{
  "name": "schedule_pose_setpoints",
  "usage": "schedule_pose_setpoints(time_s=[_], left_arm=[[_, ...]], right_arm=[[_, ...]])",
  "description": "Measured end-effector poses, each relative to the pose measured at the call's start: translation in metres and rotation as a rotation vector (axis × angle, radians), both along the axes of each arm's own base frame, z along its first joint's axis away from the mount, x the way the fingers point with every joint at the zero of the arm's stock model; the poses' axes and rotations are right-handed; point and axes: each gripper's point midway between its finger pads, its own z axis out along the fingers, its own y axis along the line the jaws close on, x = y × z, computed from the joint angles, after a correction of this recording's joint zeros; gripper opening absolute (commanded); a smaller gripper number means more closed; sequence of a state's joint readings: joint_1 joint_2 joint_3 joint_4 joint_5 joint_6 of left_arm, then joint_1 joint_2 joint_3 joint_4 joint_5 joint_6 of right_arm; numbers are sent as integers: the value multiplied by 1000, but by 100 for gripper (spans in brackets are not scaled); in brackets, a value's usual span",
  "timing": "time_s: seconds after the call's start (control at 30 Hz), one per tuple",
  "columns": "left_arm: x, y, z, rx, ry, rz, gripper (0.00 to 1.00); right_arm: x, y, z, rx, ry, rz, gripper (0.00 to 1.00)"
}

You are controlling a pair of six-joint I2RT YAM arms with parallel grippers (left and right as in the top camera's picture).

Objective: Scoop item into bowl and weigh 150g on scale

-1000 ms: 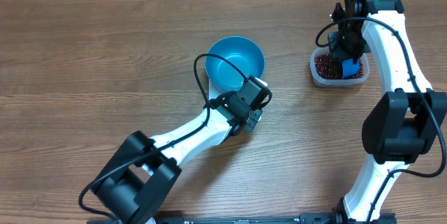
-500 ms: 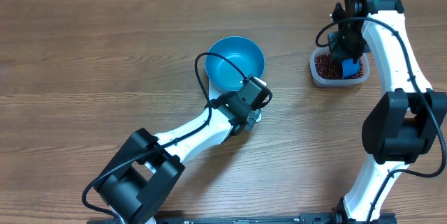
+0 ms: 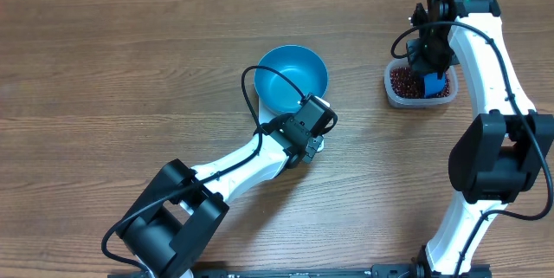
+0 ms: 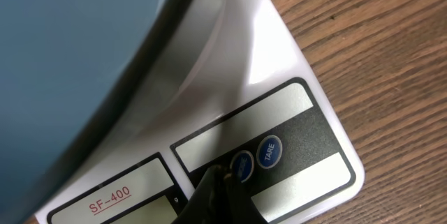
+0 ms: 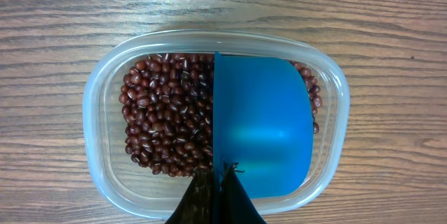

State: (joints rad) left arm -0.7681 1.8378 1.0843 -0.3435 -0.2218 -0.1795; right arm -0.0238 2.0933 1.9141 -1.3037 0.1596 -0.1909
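Stillness, save a slight shift of left arm (image 3: 242,161) a second ago.
Rested left gripper (image 4: 225,176), fingers together, on scale (image 4: 279,63) button, bowl (image 3: 293,77) atop scale toward table (image 3: 104,70) far edge; kept right gripper (image 5: 215,178) clamped on scoop (image 5: 262,133) in tub (image 5: 98,105) of beans (image 5: 164,123), far right corner.

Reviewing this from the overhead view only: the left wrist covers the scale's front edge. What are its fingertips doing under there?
Observer: The left gripper is shut, its tips on the round blue button next to the TARE button of the scale.
Operator: Any digits showing?
Observer: None in the grey window beside those buttons.
Operator: Is the scoop on the other side loaded?
Observer: It looks empty. The scoop sits inside the tub, with the beans beside it and none in it. The right gripper is shut at its near edge and seems to hold it.
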Motion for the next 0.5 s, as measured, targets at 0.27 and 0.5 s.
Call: schedule_pose_setpoints(time_s=[0.27, 0.5], left_arm=[[-3, 3, -2, 12, 13, 0, 4], [-4, 4, -3, 15, 15, 0, 4]], right_arm=[[0, 0, 0, 2, -1, 1, 4], [0, 0, 0, 2, -1, 0, 4]])
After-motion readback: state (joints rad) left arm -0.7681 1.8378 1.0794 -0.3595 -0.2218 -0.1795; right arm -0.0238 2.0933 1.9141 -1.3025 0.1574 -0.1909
